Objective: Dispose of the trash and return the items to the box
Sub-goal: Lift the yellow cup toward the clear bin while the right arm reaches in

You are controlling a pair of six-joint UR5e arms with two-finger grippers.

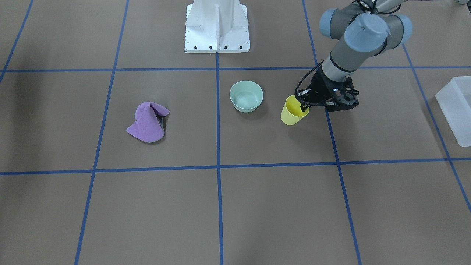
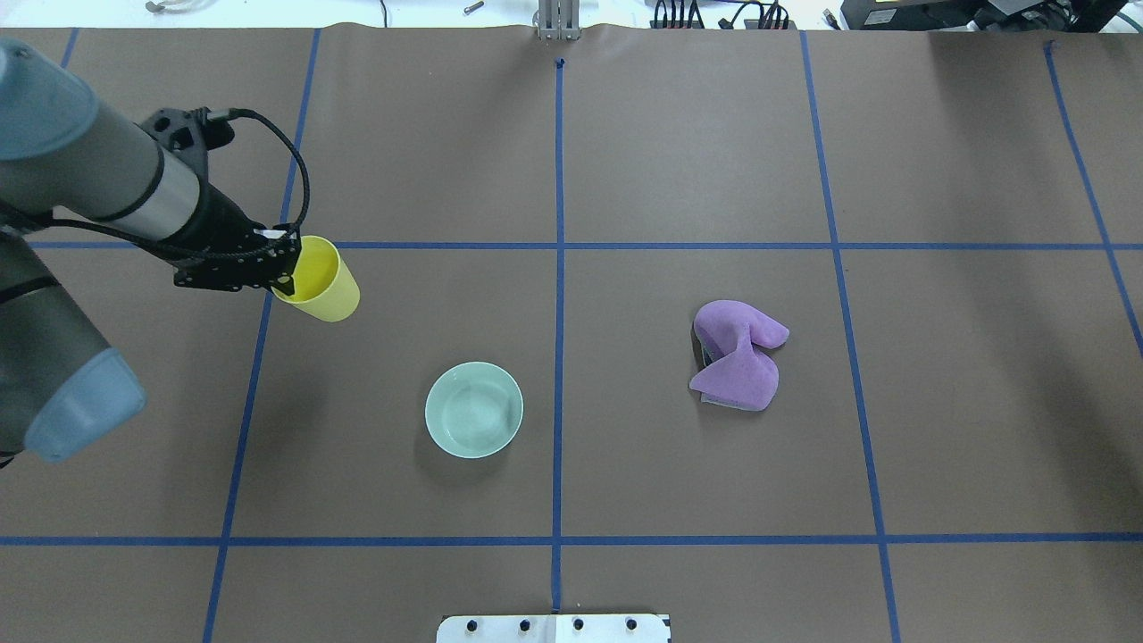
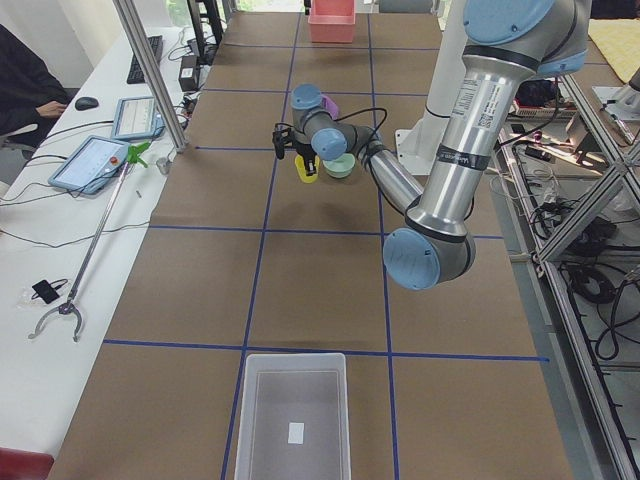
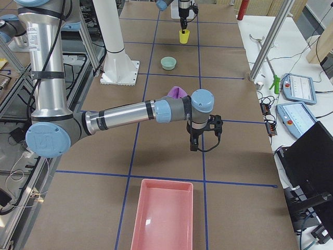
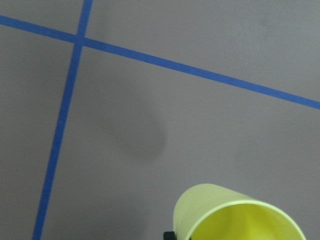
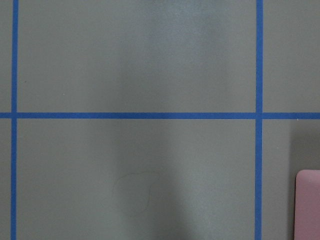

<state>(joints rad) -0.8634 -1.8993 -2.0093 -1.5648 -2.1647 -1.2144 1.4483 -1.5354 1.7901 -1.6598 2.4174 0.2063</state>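
My left gripper is shut on the rim of the yellow cup, one finger inside it. It holds the cup tilted, a little above the table; the cup also shows in the overhead view and the left wrist view. The mint-green bowl stands upright and empty on the table, apart from the cup, nearer the robot's base. The frosted white box sits at the table's left end, empty. My right gripper hangs over bare table near the right end; I cannot tell whether it is open or shut.
A crumpled purple cloth lies on the table's right half. A pink tray sits at the right end. The white robot pedestal stands at the near middle edge. Blue tape lines grid the brown table.
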